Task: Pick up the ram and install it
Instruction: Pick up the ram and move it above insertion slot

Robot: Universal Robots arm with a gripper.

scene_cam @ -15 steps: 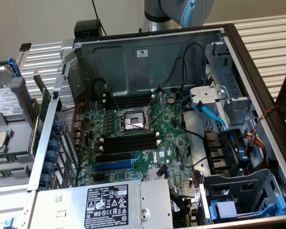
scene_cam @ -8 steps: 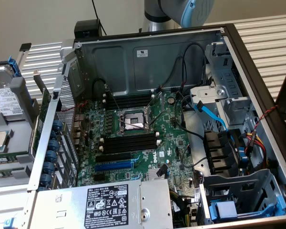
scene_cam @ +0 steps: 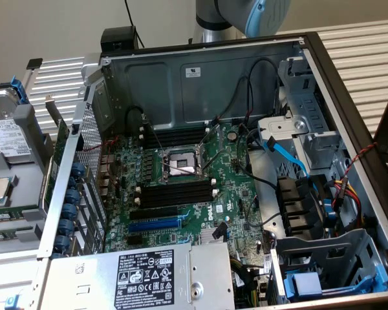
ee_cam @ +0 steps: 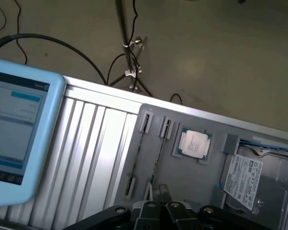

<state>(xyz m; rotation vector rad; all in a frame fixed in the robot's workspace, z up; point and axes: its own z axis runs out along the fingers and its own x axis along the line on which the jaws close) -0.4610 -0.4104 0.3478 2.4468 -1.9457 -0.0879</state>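
In the wrist view my gripper [ee_cam: 158, 195] hangs with its dark fingers shut and nothing between them. It is over a grey parts tray [ee_cam: 206, 177]. The ram [ee_cam: 159, 154], a thin stick seen edge-on, stands in a holder of that tray just beyond my fingertips. A second thin stick [ee_cam: 138, 151] stands in the holder beside it. In the exterior view the arm [scene_cam: 252, 13] reaches out past the top edge behind the open computer case. The motherboard's empty black memory slots [scene_cam: 174, 194] lie above and below the processor socket [scene_cam: 180, 163].
A loose processor [ee_cam: 194, 143] and a hard drive [ee_cam: 245, 177] sit in the tray. A light-blue tablet [ee_cam: 19, 139] leans on the ribbed table. Inside the case are a blue expansion slot [scene_cam: 154, 225], a power supply [scene_cam: 142, 278], cables and drive cages [scene_cam: 323, 258].
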